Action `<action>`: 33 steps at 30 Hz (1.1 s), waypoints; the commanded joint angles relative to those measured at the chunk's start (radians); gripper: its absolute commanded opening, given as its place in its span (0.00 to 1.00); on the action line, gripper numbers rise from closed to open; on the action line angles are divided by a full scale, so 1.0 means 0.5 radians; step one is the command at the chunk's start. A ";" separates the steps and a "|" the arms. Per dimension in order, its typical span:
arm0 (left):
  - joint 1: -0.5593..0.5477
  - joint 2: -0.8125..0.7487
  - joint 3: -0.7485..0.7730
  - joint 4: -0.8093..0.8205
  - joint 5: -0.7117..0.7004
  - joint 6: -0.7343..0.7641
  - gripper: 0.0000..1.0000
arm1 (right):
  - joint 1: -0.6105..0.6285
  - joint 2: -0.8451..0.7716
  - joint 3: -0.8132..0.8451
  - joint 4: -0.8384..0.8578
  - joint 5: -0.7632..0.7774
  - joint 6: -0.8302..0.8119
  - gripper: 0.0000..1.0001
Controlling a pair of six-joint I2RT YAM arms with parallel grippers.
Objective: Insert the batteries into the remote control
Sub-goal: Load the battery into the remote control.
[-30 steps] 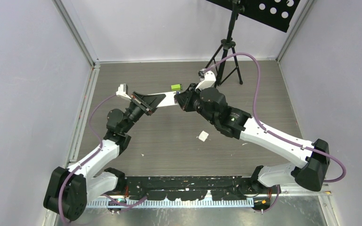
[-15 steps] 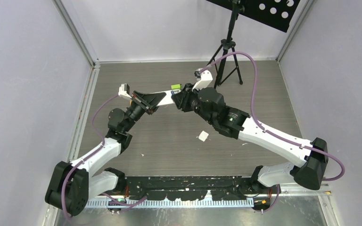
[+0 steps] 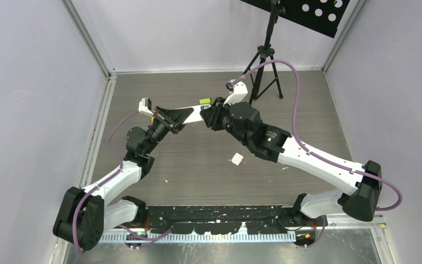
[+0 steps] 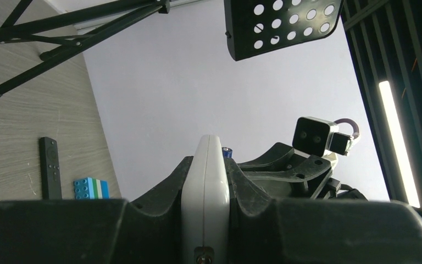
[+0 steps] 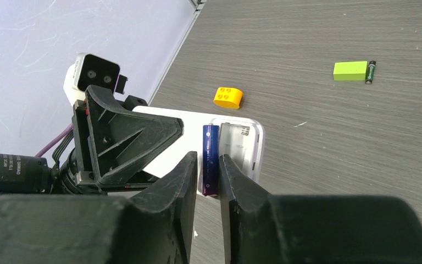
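Comparing with a second ago, the meeting point of both grippers is seen hardly shifted over the table [image 3: 198, 165], and the right gripper [image 5: 207, 165] is brought closer against the remote control [image 5: 189, 122]. The remote is clamped edge-on by the closed left gripper [image 4: 206, 165]. A blue-purple battery [image 5: 210, 159] is held along the 9 o'clock side of the open compartment [image 5: 239, 146], flanked by the right fingers. Whether it is still pinched cannot be told. Seating of this cell is judged under way, not finished. A dark battery [image 5: 370, 71] is left at 2 o'clock, just beside a green block [image 5: 350, 70].
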 commanded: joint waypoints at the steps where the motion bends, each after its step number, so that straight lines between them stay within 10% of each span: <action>1: 0.005 -0.034 0.007 0.211 -0.003 -0.074 0.00 | 0.011 -0.020 0.033 0.027 0.137 -0.065 0.22; 12: 0.005 0.007 0.009 0.289 -0.016 -0.320 0.00 | 0.011 0.014 -0.098 0.356 0.178 -0.216 0.15; 22: 0.005 0.038 0.009 0.307 -0.040 -0.342 0.00 | 0.012 -0.059 -0.145 0.257 0.157 -0.143 0.43; 33: 0.005 0.081 -0.019 0.328 -0.032 -0.321 0.00 | 0.012 -0.086 -0.083 0.167 0.102 -0.199 0.35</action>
